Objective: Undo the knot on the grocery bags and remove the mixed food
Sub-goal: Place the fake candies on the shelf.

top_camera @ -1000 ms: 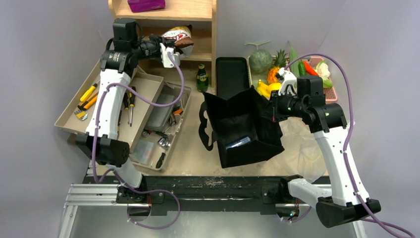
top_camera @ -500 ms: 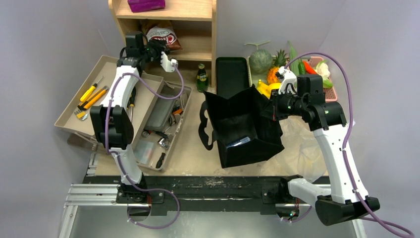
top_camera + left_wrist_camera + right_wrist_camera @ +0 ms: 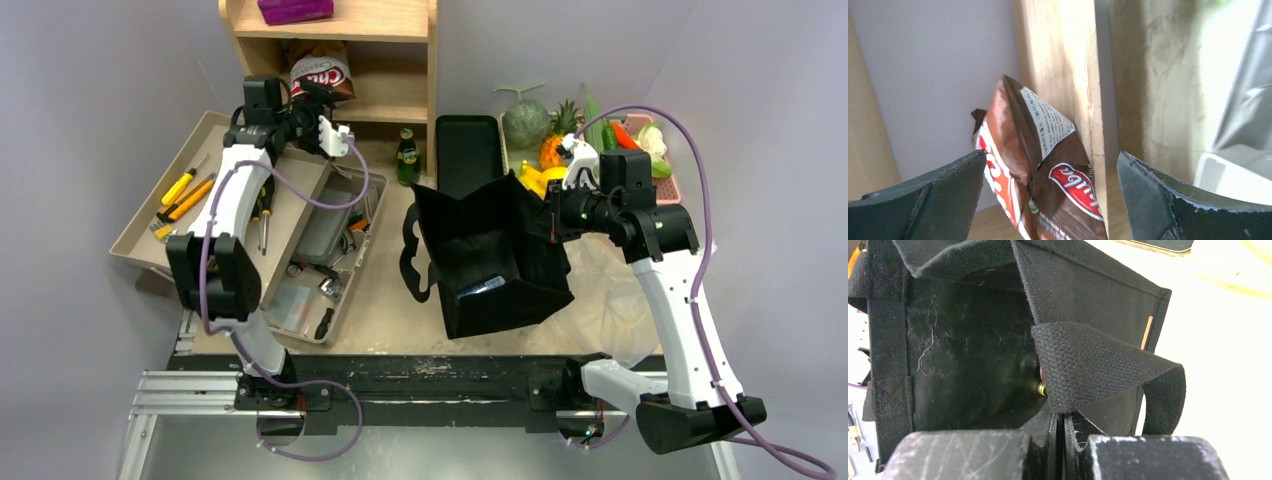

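The left hand reaches to the far left, in front of the wooden shelf, with its fingers spread wide and holding nothing. The chip packet stands on the shelf board just beyond that hand. In the left wrist view the chip packet sits between the two fingers and a little past them. It rests on the shelf board, and neither finger touches it.

The right hand is clenched on the right rim of the black cloth bag. That bag sits in the middle of the counter with its mouth gaping upward. From the right wrist, the jaws are pressed together on the cloth where a strap handle folds over the rim. Deep in the bag's dark inside lies something small that cannot be made out.

The plastic bag lies crumpled on the counter, right of the black bag and under the right forearm. The green bottle stands between the shelf and the black tray. The melon rests at the far right beside a pink basket of mixed produce, well apart from both hands. A tool tray lies on the left.
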### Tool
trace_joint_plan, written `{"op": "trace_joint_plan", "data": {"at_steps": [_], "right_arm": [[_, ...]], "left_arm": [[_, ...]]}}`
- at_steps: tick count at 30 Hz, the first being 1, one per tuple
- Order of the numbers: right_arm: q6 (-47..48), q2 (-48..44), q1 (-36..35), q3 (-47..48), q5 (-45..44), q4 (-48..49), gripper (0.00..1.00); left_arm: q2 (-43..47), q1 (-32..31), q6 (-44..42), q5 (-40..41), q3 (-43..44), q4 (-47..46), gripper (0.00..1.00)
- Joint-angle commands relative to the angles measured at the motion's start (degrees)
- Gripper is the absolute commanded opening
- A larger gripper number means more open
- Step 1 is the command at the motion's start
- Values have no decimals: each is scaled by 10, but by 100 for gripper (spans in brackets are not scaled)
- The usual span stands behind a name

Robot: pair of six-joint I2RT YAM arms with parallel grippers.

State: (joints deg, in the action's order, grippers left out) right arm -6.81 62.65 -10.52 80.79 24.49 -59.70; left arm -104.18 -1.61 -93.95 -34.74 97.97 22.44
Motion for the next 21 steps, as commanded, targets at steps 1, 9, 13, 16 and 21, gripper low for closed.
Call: {"op": "trace_joint_plan", "data": {"at_steps": [1, 9, 13, 16, 21], "right_arm": [[2, -16, 3, 26, 9, 55, 0], [-6, -18, 3, 27, 35, 119, 0], [-22, -22, 3, 61, 52, 168, 0], [-28, -19, 2, 96, 57, 176, 0], [-45, -24, 2, 121, 54, 198, 0]], "left_arm": [[124, -6, 27, -105, -21, 108, 100], [273, -78, 185, -191, -28, 293, 94], [318, -123, 382, -200, -19, 199, 90], [313, -148, 557, -214, 50, 181, 87], [280, -234, 610, -194, 140, 308, 77]]}}
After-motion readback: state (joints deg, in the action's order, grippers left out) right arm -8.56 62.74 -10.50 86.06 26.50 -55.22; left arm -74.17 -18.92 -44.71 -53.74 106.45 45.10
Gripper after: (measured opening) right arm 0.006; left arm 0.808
